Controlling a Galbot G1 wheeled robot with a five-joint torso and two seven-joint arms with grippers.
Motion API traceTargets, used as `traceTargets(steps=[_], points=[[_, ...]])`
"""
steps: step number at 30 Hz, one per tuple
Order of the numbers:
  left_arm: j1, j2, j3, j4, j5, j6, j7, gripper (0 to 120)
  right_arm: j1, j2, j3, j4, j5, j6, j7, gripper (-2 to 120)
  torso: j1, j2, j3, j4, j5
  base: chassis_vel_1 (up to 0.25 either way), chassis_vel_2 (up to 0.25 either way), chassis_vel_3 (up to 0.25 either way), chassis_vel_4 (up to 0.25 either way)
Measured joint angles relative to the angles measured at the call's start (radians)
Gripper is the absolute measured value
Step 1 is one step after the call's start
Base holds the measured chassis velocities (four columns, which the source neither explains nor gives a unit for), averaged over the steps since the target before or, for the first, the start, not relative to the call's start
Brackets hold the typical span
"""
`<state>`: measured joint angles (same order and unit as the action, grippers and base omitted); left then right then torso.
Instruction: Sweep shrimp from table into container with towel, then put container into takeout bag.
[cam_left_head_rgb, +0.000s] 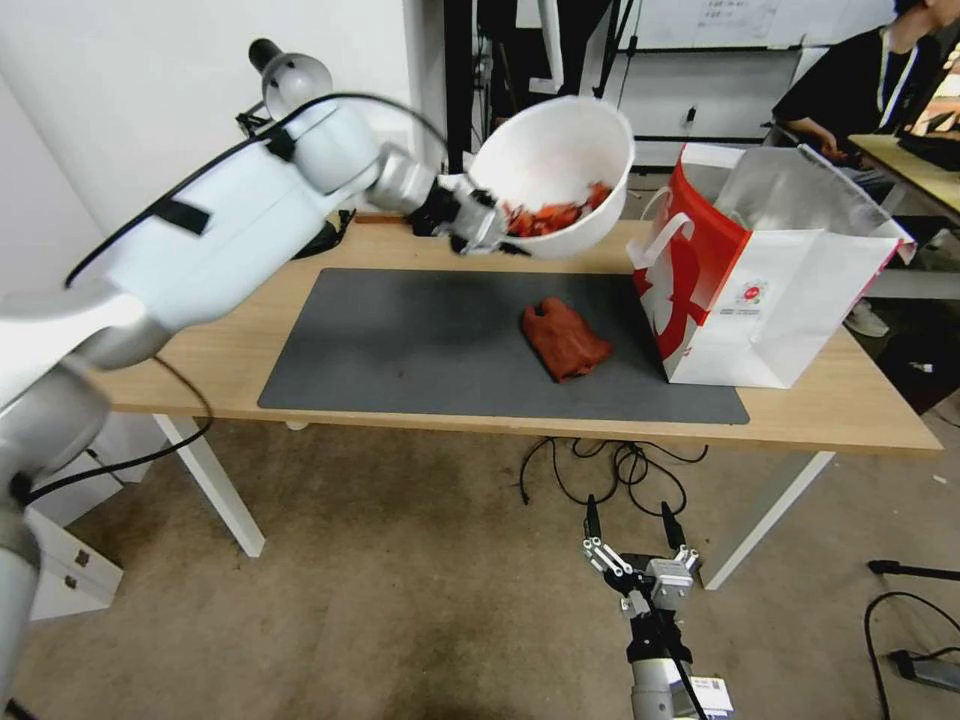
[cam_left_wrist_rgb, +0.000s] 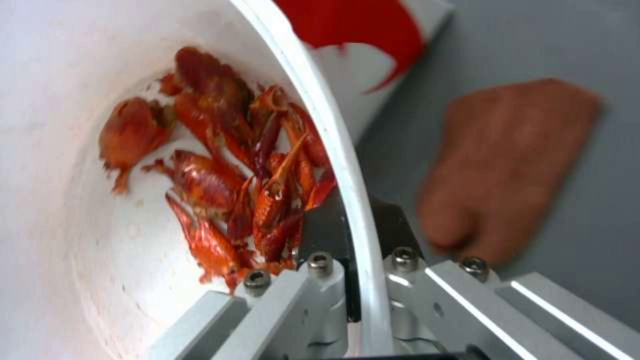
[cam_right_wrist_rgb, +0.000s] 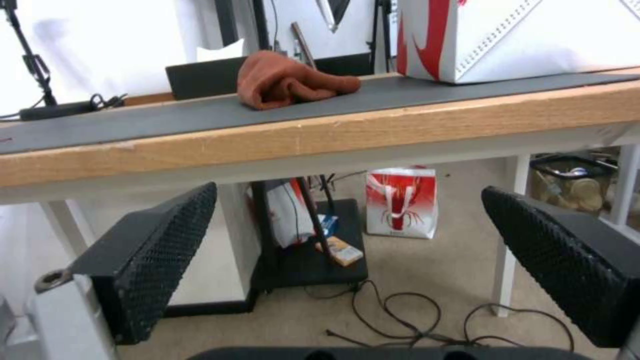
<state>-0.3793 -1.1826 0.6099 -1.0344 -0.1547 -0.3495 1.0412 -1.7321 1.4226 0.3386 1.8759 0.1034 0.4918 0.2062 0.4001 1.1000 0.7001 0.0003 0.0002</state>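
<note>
Head view: left gripper (cam_left_head_rgb: 487, 226) holds container (cam_left_head_rgb: 560, 150) tilted aloft.

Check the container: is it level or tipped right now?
Tipped. The left pincer holds the container by its rim above the table, and the shrimp have slid to its low side.

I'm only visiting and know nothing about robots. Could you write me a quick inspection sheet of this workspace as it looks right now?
Surface: table with a dark grey mat.
Job's things: container held tilted in the air, shrimp inside; towel on the mat; takeout bag open, standing beside it.
Clutter: black box and a black cable at the table's back edge.
Grippers: left end effector clamps the container's rim; right end effector open, low before the table.
Cables: loose loops on the floor.
Surroundings: second red bag under the table.
</note>
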Motion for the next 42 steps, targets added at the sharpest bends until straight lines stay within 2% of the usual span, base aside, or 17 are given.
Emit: traceTargets(steps=[2,3,5,6,10,12,14,15,17,18,20,23,24,26,31,36,42], points=[[-0.031,-0.077,-0.008,0.092,-0.002,-0.01,0.0,0,0.0,-0.004,0.0,-0.002,0.002,-0.002,-0.004,100,0.0,0.0,0.0,-0.0003,0.0002,0.0,0.0,0.0,0.0],[-0.031,-0.077,-0.008,0.092,-0.002,-0.01,0.0,0,0.0,-0.004,0.0,-0.002,0.002,-0.002,-0.004,100,0.0,0.0,0.0,-0.0003,0.0002,0.0,0.0,0.0,0.0],[-0.064,-0.161,-0.012,0.18,-0.003,-0.017,0.0,0,0.002,-0.003,-0.001,-0.006,0.003,-0.002,-0.008,100,0.0,0.0,0.0,-0.0004,0.0003,0.0,0.0,0.0,0.0],[-0.064,-0.161,-0.012,0.18,-0.003,-0.017,0.0,0,0.002,-0.003,-0.001,-0.006,0.003,-0.002,-0.008,100,0.0,0.0,0.0,-0.0004,0.0003,0.0,0.0,0.0,0.0],[-0.102,-0.278,-0.014,0.276,-0.008,-0.02,0.003,0,0.005,-0.001,-0.005,-0.015,0.003,-0.002,-0.013,100,0.0,0.0,0.0,-0.0004,0.0002,0.0,0.0,0.0,0.0],[-0.106,-0.291,-0.012,0.287,-0.008,-0.02,0.004,0,0.005,-0.002,-0.005,-0.016,0.003,-0.002,-0.013,100,0.0,0.0,0.0,-0.0005,0.0,0.0,0.0,0.0,0.0],[-0.125,-0.35,-0.001,0.338,-0.006,-0.021,0.005,0,0.005,-0.006,-0.002,-0.017,0.005,-0.002,-0.013,100,0.0,0.0,0.0,-0.0003,0.0001,0.0,0.0,0.0,0.0],[-0.125,-0.35,-0.001,0.338,-0.006,-0.021,0.005,0,0.005,-0.006,-0.002,-0.017,0.005,-0.002,-0.013,100,0.0,0.0,0.0,-0.0003,0.0001,0.0,0.0,0.0,0.0],[-0.134,-0.388,0.002,0.366,-0.007,-0.016,0.004,0,0.004,-0.008,0.0,-0.018,0.006,-0.001,-0.013,100,0.0,0.0,0.0,-0.0003,-0.0001,0.0,0.0,0.0,0.0],[-0.142,-0.42,0.004,0.383,-0.011,-0.005,0.0,0,0.001,-0.008,0.001,-0.022,0.006,0.002,-0.014,100,0.0,0.0,0.0,-0.0004,0.0,0.0,0.0,0.0,0.0],[-0.146,-0.429,0.012,0.383,-0.019,0.002,-0.004,0,0.0,-0.007,0.001,-0.024,0.006,0.005,-0.016,100,0.0,0.0,0.0,-0.0008,0.0001,0.0,0.0,0.0,0.0],[-0.155,-0.437,0.067,0.369,-0.067,0.043,-0.015,0,-0.003,-0.002,0.0,-0.029,0.006,0.013,-0.019,100,0.0,0.0,0.0,-0.0006,0.0,0.0,0.0,0.0,0.0],[-0.155,-0.437,0.067,0.369,-0.067,0.043,-0.015,0,-0.003,-0.002,0.0,-0.029,0.006,0.013,-0.019,100,0.0,0.0,0.0,-0.0006,0.0,0.0,0.0,0.0,0.0],[-0.161,-0.435,0.096,0.367,-0.098,0.061,-0.02,0,-0.004,0.001,0.0,-0.031,0.007,0.016,-0.022,100,0.0,0.0,0.0,-0.0001,-0.0004,0.0,0.0,0.0,0.0],[-0.176,-0.432,0.122,0.363,-0.121,0.071,-0.03,0,-0.005,0.005,-0.001,-0.033,0.007,0.019,-0.025,100,0.0,0.0,0.0,-0.0001,-0.0004,0.0,0.0,0.0,0.0],[-0.198,-0.43,0.141,0.337,-0.179,0.081,-0.092,0,-0.009,0.008,-0.003,-0.033,0.006,0.022,-0.031,100,0.0,0.0,0.0,-0.0002,-0.0003,0.0,0.0,0.0,0.0],[-0.211,-0.428,0.211,0.291,-0.243,0.092,-0.179,0,-0.016,0.009,0.0,-0.033,0.005,0.028,-0.032,100,0.0,0.0,0.0,-0.0003,-0.0003,0.0,0.0,0.0,0.0]])
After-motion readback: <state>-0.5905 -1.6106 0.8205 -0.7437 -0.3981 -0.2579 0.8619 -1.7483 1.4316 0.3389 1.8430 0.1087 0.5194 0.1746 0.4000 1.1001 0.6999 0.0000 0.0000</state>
